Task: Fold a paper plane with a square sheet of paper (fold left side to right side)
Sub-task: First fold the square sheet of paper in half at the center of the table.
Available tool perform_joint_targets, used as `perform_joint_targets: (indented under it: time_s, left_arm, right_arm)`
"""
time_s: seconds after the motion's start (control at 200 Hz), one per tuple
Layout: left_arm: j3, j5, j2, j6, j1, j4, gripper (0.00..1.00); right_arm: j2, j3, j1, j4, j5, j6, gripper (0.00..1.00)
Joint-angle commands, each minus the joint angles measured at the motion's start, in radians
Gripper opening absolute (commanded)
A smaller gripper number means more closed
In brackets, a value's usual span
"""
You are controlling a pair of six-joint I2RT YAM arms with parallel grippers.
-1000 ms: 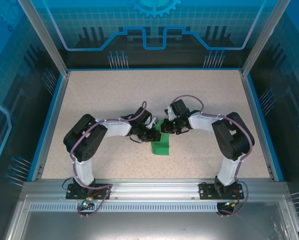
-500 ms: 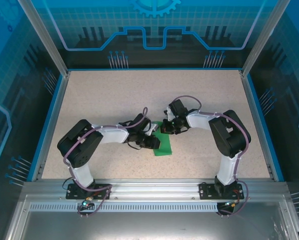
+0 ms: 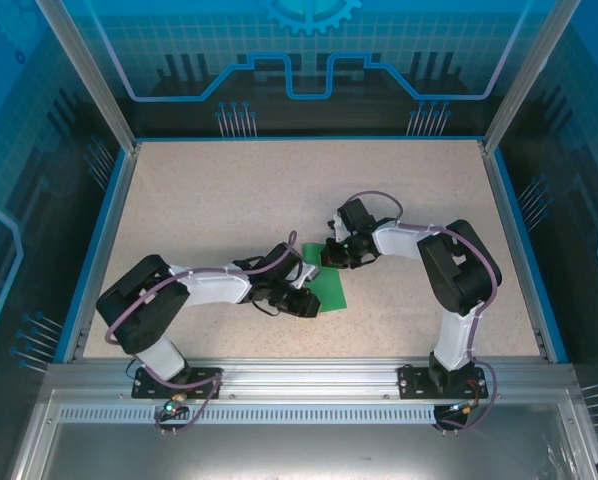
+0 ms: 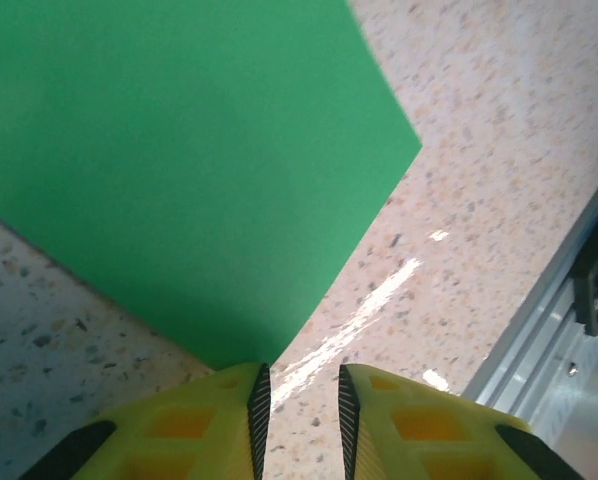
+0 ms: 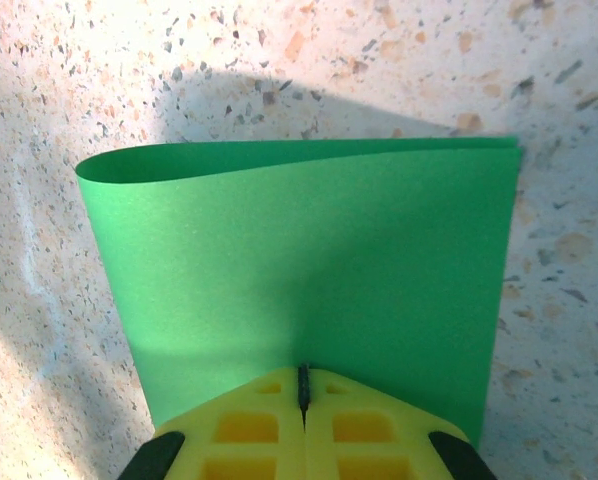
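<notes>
1. The green square sheet of paper (image 3: 325, 287), already doubled over, lies on the counter (image 3: 199, 200) between my two hands. Its long axis runs from the far side toward my bases, slightly skewed.
2. My right hand (image 3: 329, 256), fingers closed tight, appears to pin the sheet's far end. The paper stretches straight ahead of it, the top layer bowing up at one corner.
3. My left hand (image 3: 304, 303), jaws narrowly parted and holding nothing, sits at the near corner.
4. The left hand looks the nearer to the loose near end, so a creasing stroke would probably run along that long axis.
</notes>
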Motion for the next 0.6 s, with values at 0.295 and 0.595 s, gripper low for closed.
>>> perform_joint_targets:
  time_s: [0.295, 0.595]
  left_arm:
    - [0.061, 0.006, -0.039, -0.029, 0.069, 0.016, 0.31]
    - [0.088, 0.017, 0.104, -0.015, 0.032, 0.028, 0.29]
  right_arm:
    - [0.033, -0.013, 0.004, -0.076, 0.067, 0.002, 0.03]
    - [0.025, -0.016, 0.005, -0.081, 0.069, 0.001, 0.03]
